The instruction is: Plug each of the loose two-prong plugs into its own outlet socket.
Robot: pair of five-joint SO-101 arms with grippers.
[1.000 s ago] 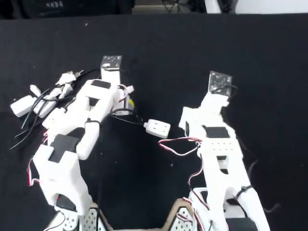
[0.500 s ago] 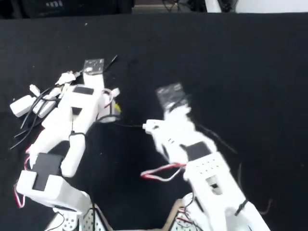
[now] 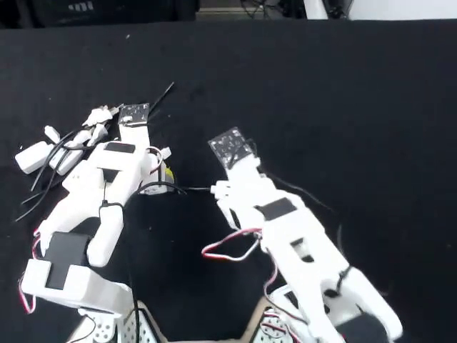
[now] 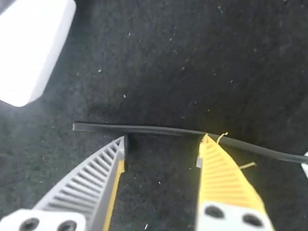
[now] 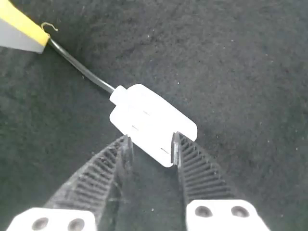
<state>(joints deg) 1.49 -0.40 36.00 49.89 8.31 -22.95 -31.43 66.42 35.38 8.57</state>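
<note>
The right claw (image 5: 150, 144) is part open over the near end of the white socket block (image 5: 151, 120), which lies flat on the black desk (image 5: 250, 72), long axis slanting away, slots facing up. Its black cord (image 5: 79, 67) leaves the far end and crosses the tips of the left claw (image 4: 161, 144), wide open and empty.

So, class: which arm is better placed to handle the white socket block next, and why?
Right. The right gripper sits at the end of the white socket block, at a slant to it. The left gripper is open astride the black cord instead.
</note>
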